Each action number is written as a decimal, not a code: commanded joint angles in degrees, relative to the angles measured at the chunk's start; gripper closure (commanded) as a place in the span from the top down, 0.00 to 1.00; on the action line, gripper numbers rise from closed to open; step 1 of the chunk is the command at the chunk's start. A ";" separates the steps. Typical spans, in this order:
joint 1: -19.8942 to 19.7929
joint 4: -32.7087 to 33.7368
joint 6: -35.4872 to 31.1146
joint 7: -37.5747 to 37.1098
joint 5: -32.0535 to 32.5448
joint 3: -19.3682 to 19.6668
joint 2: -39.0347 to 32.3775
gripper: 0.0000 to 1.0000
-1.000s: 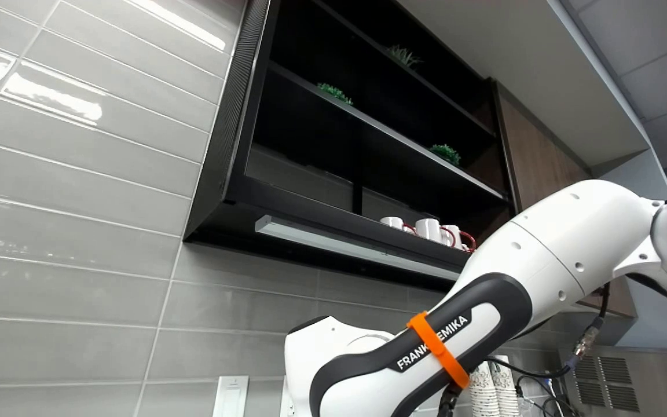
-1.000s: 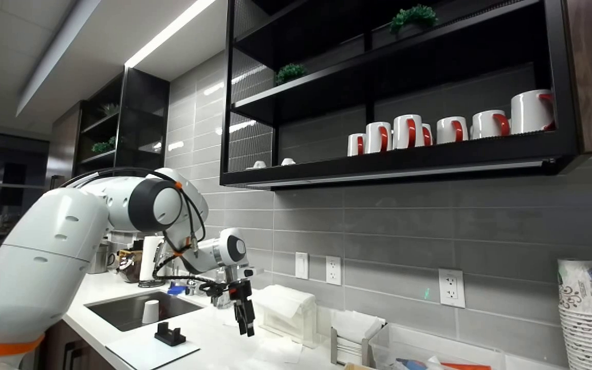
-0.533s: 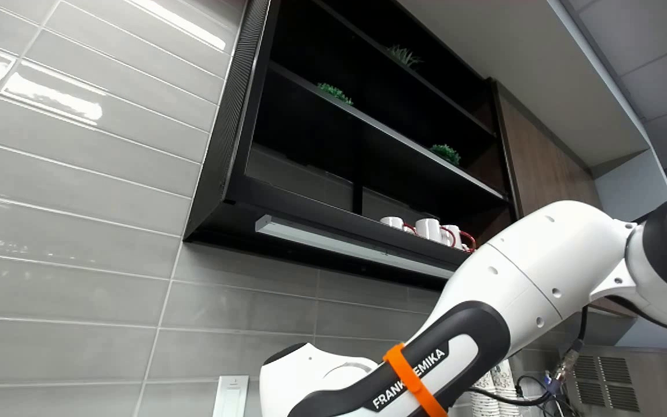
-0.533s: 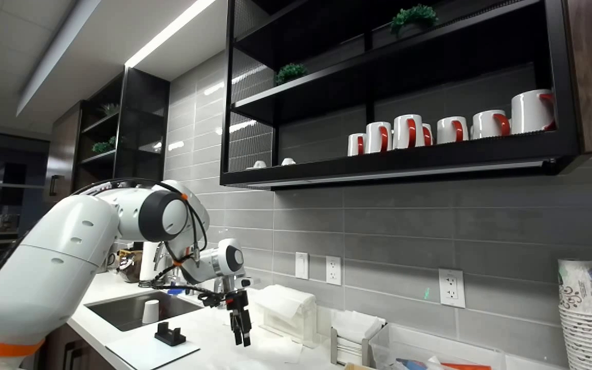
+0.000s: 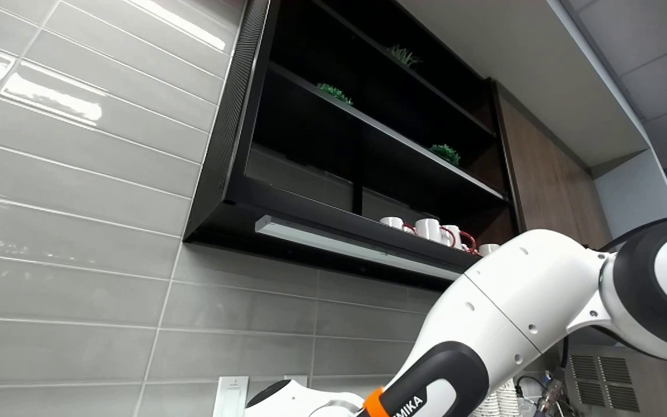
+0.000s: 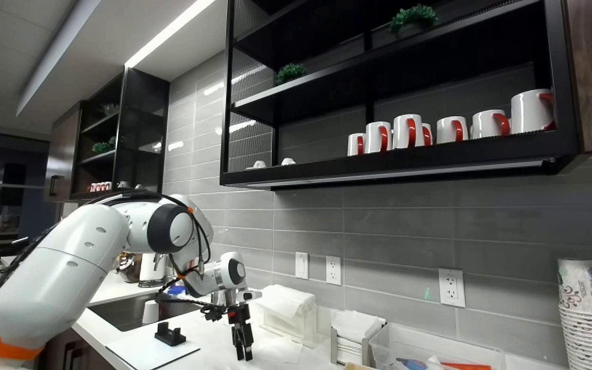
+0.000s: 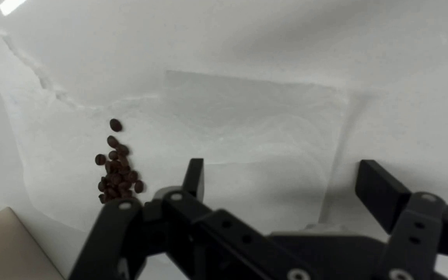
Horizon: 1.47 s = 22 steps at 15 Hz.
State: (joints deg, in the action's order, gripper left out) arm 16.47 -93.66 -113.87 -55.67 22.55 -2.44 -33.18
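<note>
My gripper [image 7: 280,175] is open with nothing between its two black fingers. It is over a thin white paper sheet [image 7: 228,128] on the white counter. A small pile of dark brown beans [image 7: 119,175] lies on the paper, left of the left finger in the wrist view. The gripper arm hides the pile's lower edge. In an exterior view the gripper [image 6: 244,354] points down, close above the counter. Whether the fingertips touch the paper cannot be told. The gripper is out of view in an exterior view where the white arm [image 5: 507,301] shows.
A tan corner [image 7: 10,249] shows at lower left. A napkin box [image 6: 301,321], a napkin holder [image 6: 350,341] and a clear bin [image 6: 393,344] stand by the wall. A black holder [image 6: 169,335] sits on a white board near the sink [image 6: 116,314]. A shelf [image 6: 404,158] with mugs hangs above.
The arm and gripper have moved down toward the counter, the gripper shifting slightly in an exterior view. The objects on the counter have not moved.
</note>
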 commanded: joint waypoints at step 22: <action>-0.54 -6.90 -13.00 9.43 -0.64 3.10 2.38 0.19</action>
State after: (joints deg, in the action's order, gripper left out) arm 16.56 -96.98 -123.00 -48.10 22.65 0.45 -32.49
